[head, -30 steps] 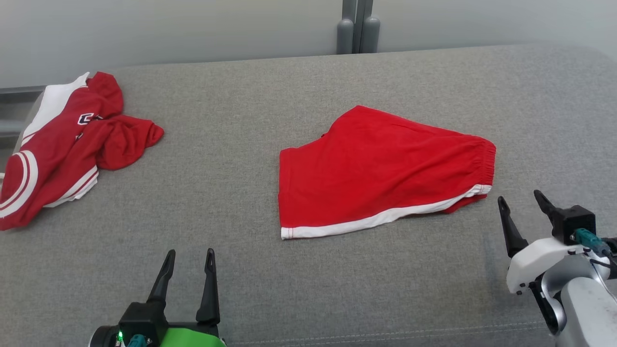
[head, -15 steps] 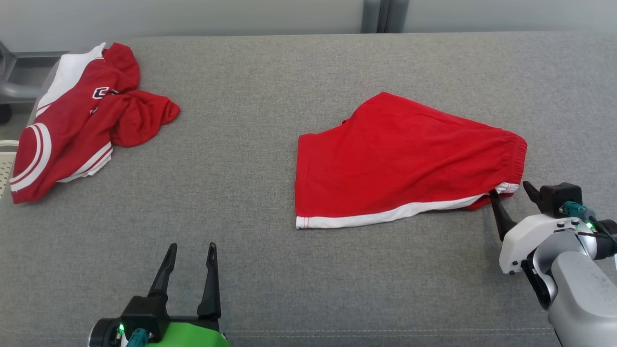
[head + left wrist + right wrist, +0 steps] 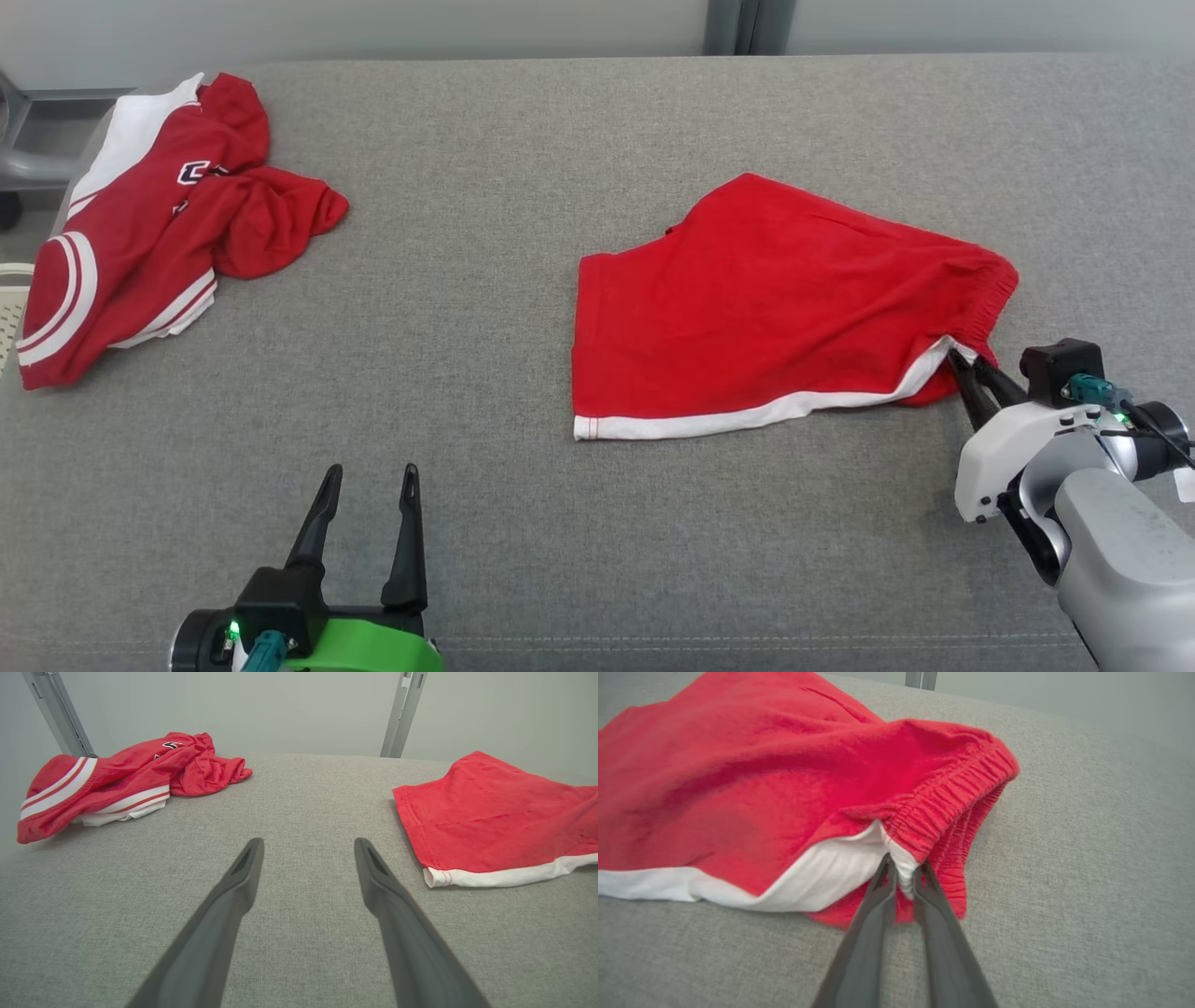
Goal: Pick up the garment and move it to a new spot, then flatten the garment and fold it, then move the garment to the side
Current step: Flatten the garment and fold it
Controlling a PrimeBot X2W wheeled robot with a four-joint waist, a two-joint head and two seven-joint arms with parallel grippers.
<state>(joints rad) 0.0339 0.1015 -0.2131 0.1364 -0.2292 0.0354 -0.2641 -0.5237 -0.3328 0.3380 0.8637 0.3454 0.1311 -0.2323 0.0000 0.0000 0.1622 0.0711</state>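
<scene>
The garment (image 3: 775, 308) is a pair of red shorts with a white side stripe, lying folded right of centre on the grey surface. My right gripper (image 3: 963, 361) is shut on its near right corner, pinching the white stripe at the elastic waistband (image 3: 943, 807); in the right wrist view the gripper (image 3: 905, 868) has cloth squeezed between its tips. My left gripper (image 3: 369, 481) stands open at the lower left, well clear of the shorts (image 3: 495, 812), with nothing between its fingers (image 3: 243, 868).
A crumpled red and white jersey (image 3: 149, 224) lies at the far left edge of the grey padded surface (image 3: 467, 308); it also shows in the left wrist view (image 3: 121, 779). Grey wall and metal posts (image 3: 747, 23) stand behind.
My right gripper has moved forward to the shorts' waistband corner and closed on it. The head camera shifted. My left gripper stayed open and still.
</scene>
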